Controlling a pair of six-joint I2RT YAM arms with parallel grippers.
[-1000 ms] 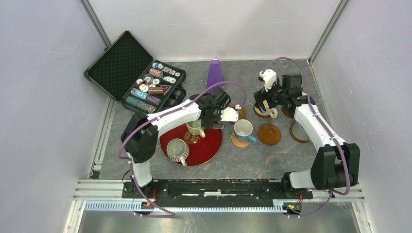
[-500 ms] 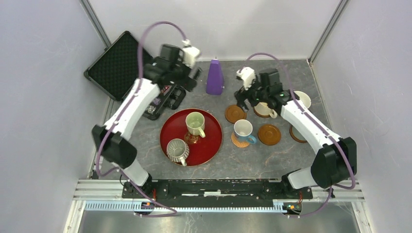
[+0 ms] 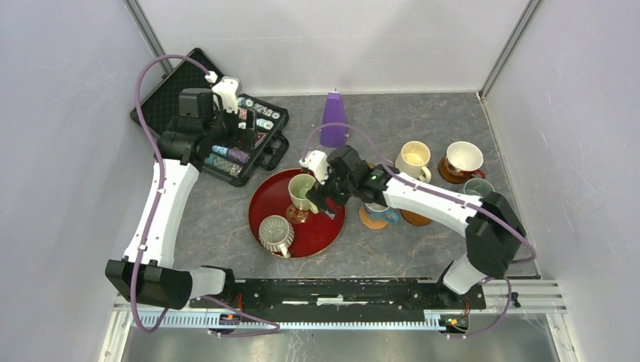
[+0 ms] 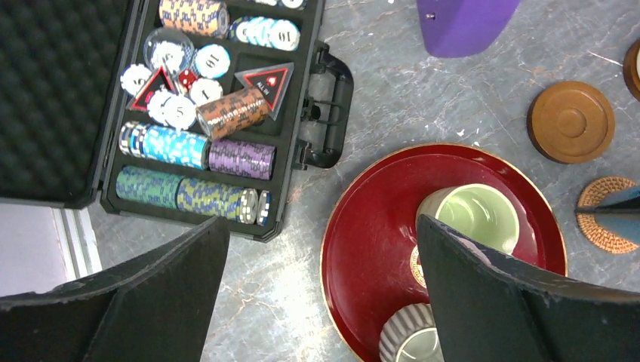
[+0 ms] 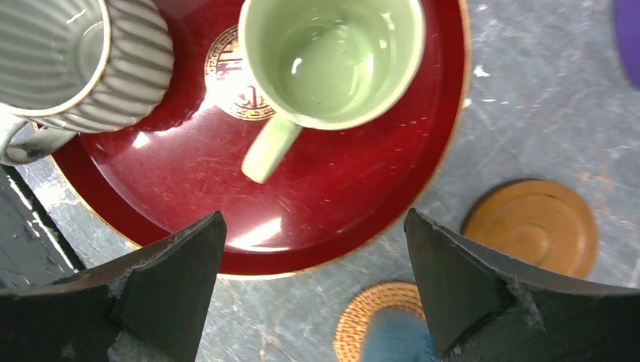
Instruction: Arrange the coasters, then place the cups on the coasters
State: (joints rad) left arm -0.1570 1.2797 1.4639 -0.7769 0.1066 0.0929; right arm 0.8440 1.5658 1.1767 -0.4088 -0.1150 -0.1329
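Tray (image 5: 340,241) rim under right hand (image 5: 313,219), spread apart, left hand (image 4: 321,222) apart near case (image 4: 53,90)

i work on a grey, stone-veined worktop (image 3: 226,219) boxed in by plain pale walls: the back wall (image 3: 324,38) at 12 o'clock, the left wall (image 3: 60,188) at 9 and the right wall (image 3: 589,151) at 3. a slim metal left post (image 3: 147,34) climbs the corner at 11, a right post (image 3: 509,45) at 1. at 6 a silver toothed rail (image 3: 340,320) edges the worktop. the light is soft and even, with faint shadows.
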